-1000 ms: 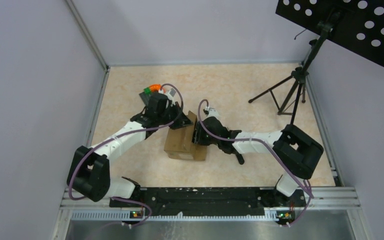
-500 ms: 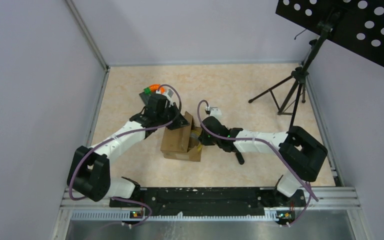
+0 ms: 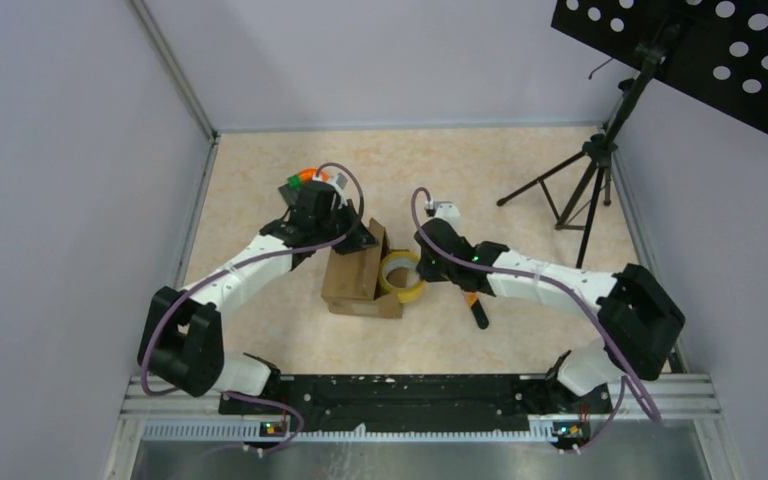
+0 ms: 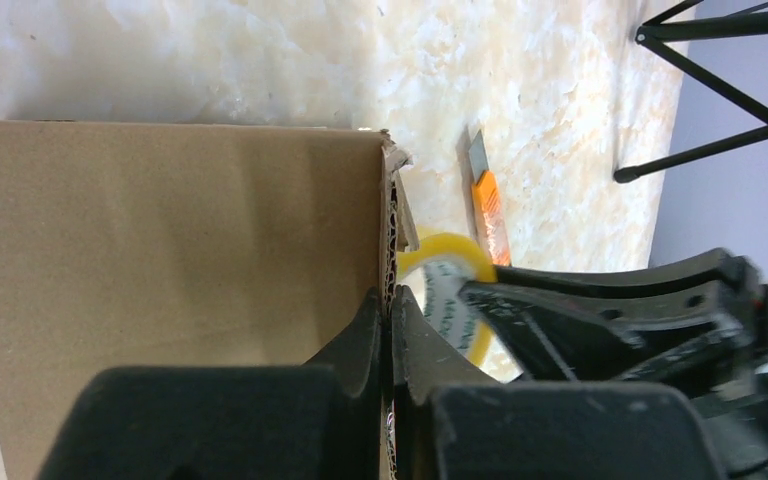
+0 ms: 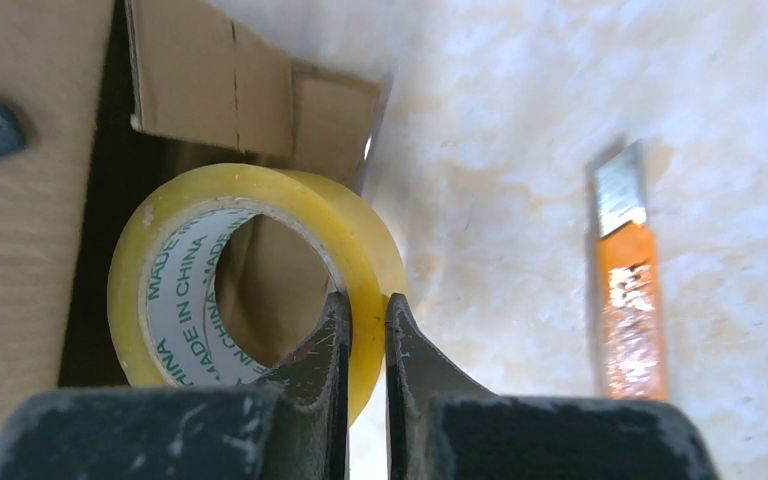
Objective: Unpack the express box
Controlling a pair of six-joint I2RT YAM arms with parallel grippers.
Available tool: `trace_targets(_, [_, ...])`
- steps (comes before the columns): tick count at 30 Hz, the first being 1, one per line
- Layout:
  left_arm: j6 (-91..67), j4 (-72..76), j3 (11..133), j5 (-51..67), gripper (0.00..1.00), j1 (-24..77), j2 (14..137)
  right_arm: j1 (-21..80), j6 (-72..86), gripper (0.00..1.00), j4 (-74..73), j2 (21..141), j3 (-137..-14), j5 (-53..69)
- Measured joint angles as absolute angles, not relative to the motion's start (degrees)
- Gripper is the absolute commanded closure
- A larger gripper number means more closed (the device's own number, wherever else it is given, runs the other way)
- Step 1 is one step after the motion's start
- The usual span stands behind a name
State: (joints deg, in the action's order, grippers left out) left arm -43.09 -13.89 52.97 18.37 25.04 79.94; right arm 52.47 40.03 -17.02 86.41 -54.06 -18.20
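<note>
Now right end effector (image 5: pixel 362 300) clamps tape roll (image 5: pixel 372 250) beside express box (image 4: pixel 160 220) (left end effector (image 4: pixel 390 296) clamps flap (image 4: pixel 391 225)).

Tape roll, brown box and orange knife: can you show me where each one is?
tape roll (image 5: pixel 365 250), right wrist view, on its yellow outer band.
express box (image 4: pixel 160 230), left wrist view, on its plain brown side.
orange knife (image 5: pixel 628 310), right wrist view, on its orange handle.

Orange knife (image 5: pixel 628 300) lies near yellow tape roll (image 5: pixel 300 195) (printed core).
</note>
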Motion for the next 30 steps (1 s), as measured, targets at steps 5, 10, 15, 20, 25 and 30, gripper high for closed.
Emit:
trace_targets(5, [-43.1,-15.0,55.1,18.1,1.00,24.8,80.2,47.4,37.9,1.00,-20.9,80.9,-56.4,-18.1])
trace_targets(10, [-43.5,-15.7,58.0,19.1,1.00,23.9,80.5,41.0,35.7,1.00,-22.5,77.2,-57.6,-17.5])
trace_targets(15, [-46.1,-15.2,61.1,22.5,1.00,22.8,81.4,33.9,34.0,1.00,-23.6,77.2,-57.6,-16.6])
trace_targets(20, [-50.3,-11.7,61.3,27.3,1.00,22.0,82.8,29.2,33.8,1.00,-22.5,80.1,-58.9,-15.4])
trace_targets(25, [-51.6,-11.0,61.0,29.5,1.00,20.0,84.1,26.1,34.0,1.00,-20.8,83.1,-59.4,-14.0])
trace_targets(30, [-51.9,-10.2,58.3,31.4,1.00,17.5,84.0,23.6,34.0,1.00,-20.1,83.8,-59.9,-13.8])
